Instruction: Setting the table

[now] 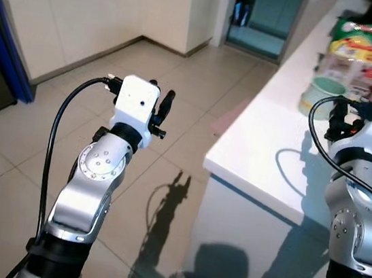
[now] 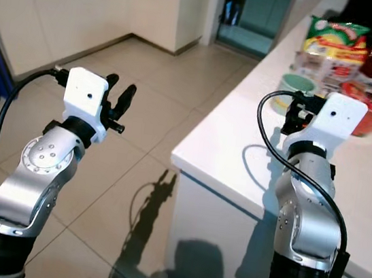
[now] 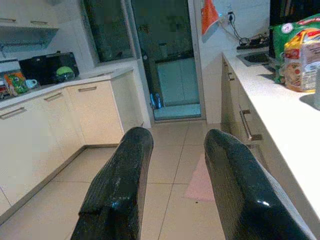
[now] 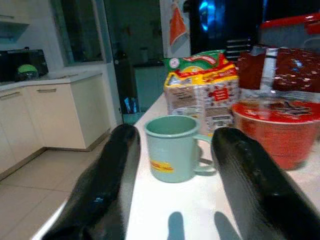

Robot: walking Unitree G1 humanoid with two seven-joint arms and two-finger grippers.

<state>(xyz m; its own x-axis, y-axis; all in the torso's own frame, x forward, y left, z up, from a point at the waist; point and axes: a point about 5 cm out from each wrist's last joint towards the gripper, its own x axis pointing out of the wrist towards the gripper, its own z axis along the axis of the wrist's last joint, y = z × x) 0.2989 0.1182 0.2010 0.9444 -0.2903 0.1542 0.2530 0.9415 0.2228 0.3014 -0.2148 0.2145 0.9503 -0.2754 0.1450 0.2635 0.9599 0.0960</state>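
Right tool [image 4: 172, 175] raised above the white tabletop [image 2: 232, 152] near its front edge, black fingers [image 4: 107, 185] apart and aimed at a pale green mug [image 4: 172, 147]. Mug upright on the tabletop, handle turned toward a red bowl [image 4: 275, 130], a small yellow and red mark on its side. Mug apart from both fingers, standing beyond their tips, framed in the gap between them in the right wrist view. Red bowl just beside the mug, further in from the tabletop's edge. Behind the mug, a packet of noodles [image 4: 202, 90] in green, yellow and red wrapping, upright and close behind it. A dark red packet [image 4: 282, 70] behind the bowl.

Left tool [image 3: 172, 185] held up over the tiled floor [image 1: 171, 144], well clear of the tabletop's left edge, fingers [image 3: 117, 185] apart and gripping nothing. Cream cabinets [image 3: 65, 120] along the far wall past it, a glass door [image 3: 172, 75] at the end of the room. A pink mat [image 3: 200, 182] on the floor beside the tabletop's base. Black cable [image 1: 59, 136] looping from the left wrist down along the silver arm.
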